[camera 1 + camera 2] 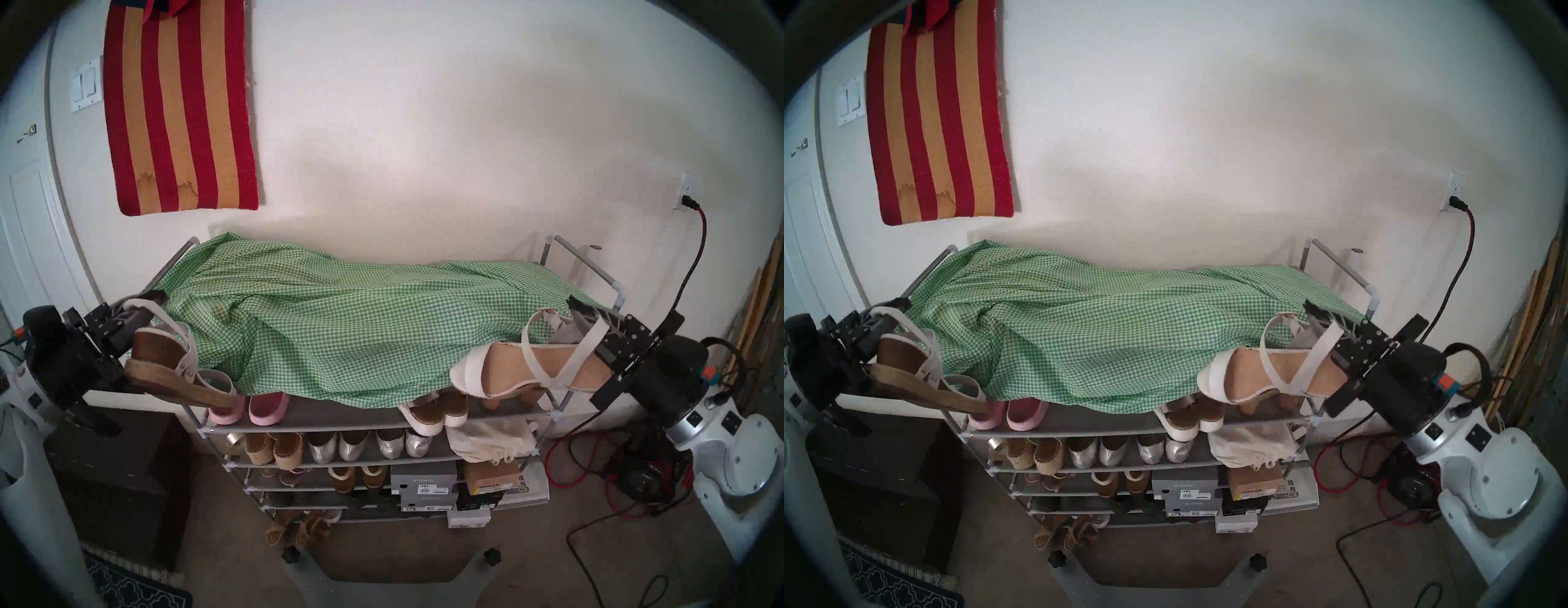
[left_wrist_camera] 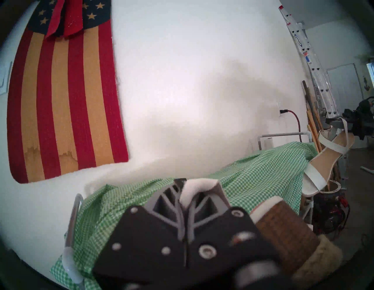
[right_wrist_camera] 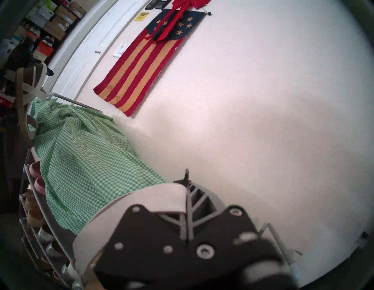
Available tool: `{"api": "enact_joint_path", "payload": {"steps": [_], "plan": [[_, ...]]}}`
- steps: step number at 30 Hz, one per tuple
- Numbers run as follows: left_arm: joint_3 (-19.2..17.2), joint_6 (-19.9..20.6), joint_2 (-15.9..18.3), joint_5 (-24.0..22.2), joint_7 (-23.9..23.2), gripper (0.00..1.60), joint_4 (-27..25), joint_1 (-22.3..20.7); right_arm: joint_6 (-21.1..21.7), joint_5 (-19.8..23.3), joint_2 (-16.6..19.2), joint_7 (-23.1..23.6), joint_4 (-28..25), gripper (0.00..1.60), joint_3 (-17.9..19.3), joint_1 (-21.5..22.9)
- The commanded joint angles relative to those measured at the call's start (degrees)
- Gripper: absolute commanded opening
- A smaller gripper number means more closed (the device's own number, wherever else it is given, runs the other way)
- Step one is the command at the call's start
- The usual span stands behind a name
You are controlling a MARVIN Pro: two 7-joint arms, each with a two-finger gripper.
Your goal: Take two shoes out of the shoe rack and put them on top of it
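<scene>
The grey shoe rack (image 1: pixel 339 418) has a green gingham cloth (image 1: pixel 339 314) draped over its top. My left gripper (image 1: pixel 140 303) is shut on the white ankle strap of one wedge sandal (image 1: pixel 169 361). That sandal hangs tilted at the rack's front left corner, toe down. The left wrist view shows the strap (image 2: pixel 194 188) pinched between the fingers and the brown wedge (image 2: pixel 283 228) beside it. My right gripper (image 1: pixel 581 314) is shut on the strap of the other sandal (image 1: pixel 522 365), held at the front right corner, toe by the cloth's edge. The right wrist view shows that strap (image 3: pixel 141 202).
Pink shoes (image 1: pixel 254 407) and white chunky-soled shoes (image 1: pixel 432 414) sit on the shelf under the cloth. Espadrilles (image 1: pixel 271 446), silver flats and shoe boxes (image 1: pixel 424 484) are lower. A dark cabinet (image 1: pixel 114 488) stands left; red cables (image 1: pixel 594 458) lie right. Raised side rails (image 1: pixel 594 267) flank the top.
</scene>
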Motion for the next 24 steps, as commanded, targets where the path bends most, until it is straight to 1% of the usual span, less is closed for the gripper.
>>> {"api": "enact_joint_path", "payload": {"steps": [1, 11, 21, 22, 24], "plan": [[0.3, 2.2, 3.0, -2.1, 0.8, 0.0, -1.1, -4.5, 0.4, 4.8, 3.6, 1.9, -1.3, 0.0, 4.1, 4.5], [1.3, 6.6, 5.2, -3.5, 1.4, 0.0, -1.3, -7.6, 4.7, 12.5, 7.7, 6.6, -1.3, 0.0, 7.6, 6.3], [2.4, 11.2, 9.1, -5.3, 2.8, 0.0, -1.8, -13.2, 12.1, 19.1, 12.3, 8.3, -1.3, 0.0, 12.6, 10.1], [2.4, 11.2, 9.1, -5.3, 2.8, 0.0, -1.8, -13.2, 12.1, 19.1, 12.3, 8.3, -1.3, 0.0, 12.6, 10.1], [2.7, 12.4, 10.2, -5.9, 3.2, 0.0, -1.6, -15.0, 14.4, 20.7, 13.4, 8.1, -1.3, 0.0, 13.6, 10.9]]}}
